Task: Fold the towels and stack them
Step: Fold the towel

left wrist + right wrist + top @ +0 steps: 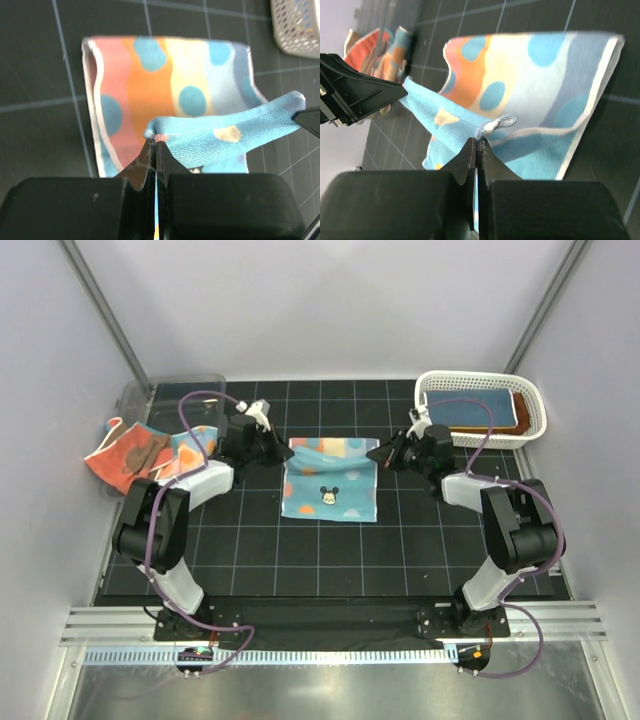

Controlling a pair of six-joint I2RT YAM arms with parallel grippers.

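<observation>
- The left pincer (280,447) is pressed together on one corner of the polka-dotted towel (330,480). In its wrist view the fingertips (142,162) pinch the light-blue hem.
- The right pincer (377,455) is likewise clamped on the opposite corner. Its fingertips (465,160) grip the hem just below a small white hanging loop (502,121).
- Between the two pincers the towel's far edge is raised off the black gridded mat (250,540) and stretches from one set of tips to the other as a light-blue band.
- Below each pincer, the rest of the towel lies flat on the mat, showing light blue with orange and white dots. From above, a small cartoon face (327,494) shows on the part nearest the arm bases.
- Out past the left pincer, on its outer side, a clear bin (175,390) stands at the mat's edge. A coral-red towel (125,455) drapes over its near side, and a blue and orange towel (190,448) lies beside it.
- Beyond the right pincer, toward the far right corner, a white lattice basket (480,378) holds a rust-brown towel (495,420). Some blue cloth (465,405) lies next to the brown one inside.
</observation>
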